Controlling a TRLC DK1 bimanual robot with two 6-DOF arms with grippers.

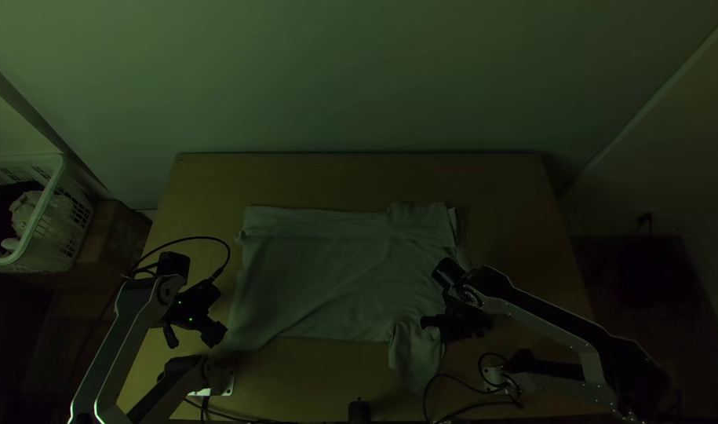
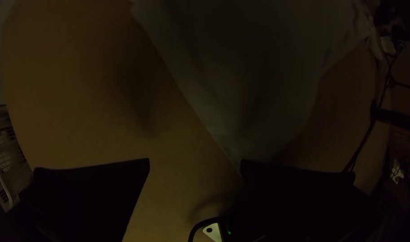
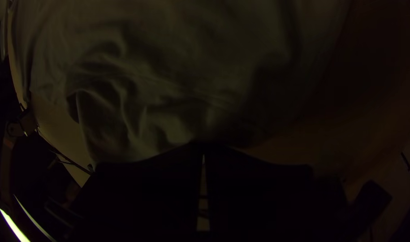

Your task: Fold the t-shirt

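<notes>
From the top view, we find the t-shirt point(image 1: 335, 275) lying mostly spread across the middle of the wooden table point(image 1: 359, 179). A band of its cloth runs along the far side, with a bunched patch toward the right end. One sleeve point(image 1: 413, 357) extends toward the table's near edge, wrinkled.

We record the left gripper point(image 1: 192, 334) beside the shirt's near left corner. In its wrist view, the left gripper point(image 2: 195, 163) has its two fingers wide apart, with bare wood visible in the gap and nothing held. That same view shows a tapering corner of cloth point(image 2: 231, 150) reaching close to one finger.

We record the right gripper point(image 1: 427, 321) at the shirt's near right part, by the sleeve. In its wrist view, the right gripper point(image 3: 205, 144) has its fingertips together over creased fabric, a narrow slit visible farther down; we cannot tell whether cloth is pinched there.

The top view also shows us a white basket point(image 1: 41, 224) with items inside, left of the table, and a small black object point(image 1: 359, 411) at the near edge.
</notes>
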